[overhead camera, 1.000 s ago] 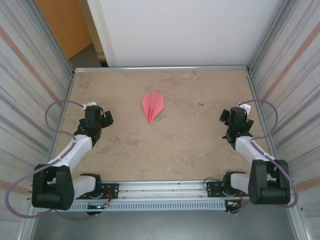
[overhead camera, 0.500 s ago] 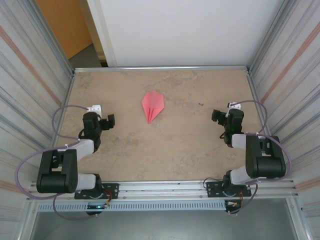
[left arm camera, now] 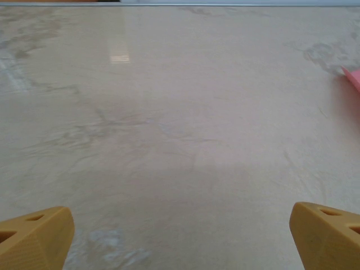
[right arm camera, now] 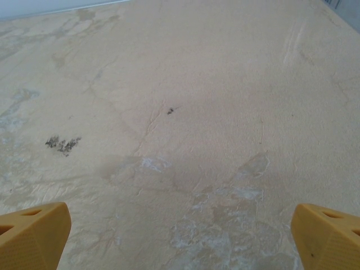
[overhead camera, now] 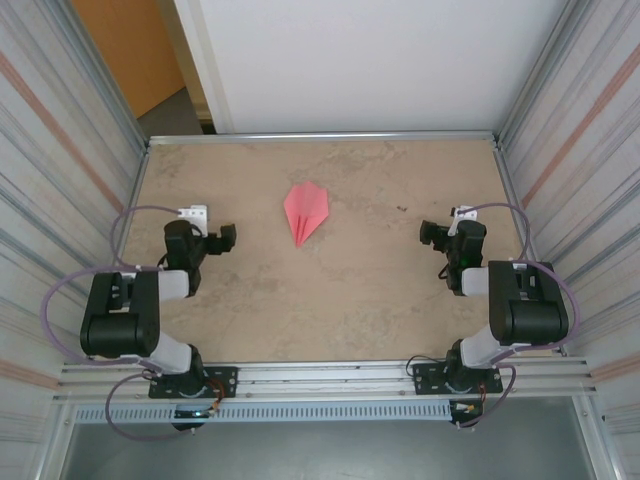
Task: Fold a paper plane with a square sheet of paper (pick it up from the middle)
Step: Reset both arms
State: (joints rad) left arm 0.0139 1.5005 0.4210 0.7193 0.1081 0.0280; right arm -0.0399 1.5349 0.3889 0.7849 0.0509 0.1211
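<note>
The pink-red paper lies folded as a slim pointed paper plane [overhead camera: 306,212] on the table, its tip toward the near side. A corner of the paper plane [left arm camera: 353,79] shows at the right edge of the left wrist view. My left gripper [overhead camera: 224,238] hangs low to the plane's left, well apart from it. It is open, its yellow fingertips [left arm camera: 34,236] wide with bare table between them. Over on the right side, my right gripper [overhead camera: 431,232] is also open and holds nothing; its fingertips [right arm camera: 326,236] are wide apart.
The mottled beige table [overhead camera: 350,300] is walled by striped curtains left and right and a white board behind. A small dark speck [right arm camera: 170,111] and a smudge [right arm camera: 63,144] mark the surface ahead of the right gripper.
Both arms have lowered their grippers a little. The grippers shifted slightly inward and stayed open. The paper plane has not moved.
</note>
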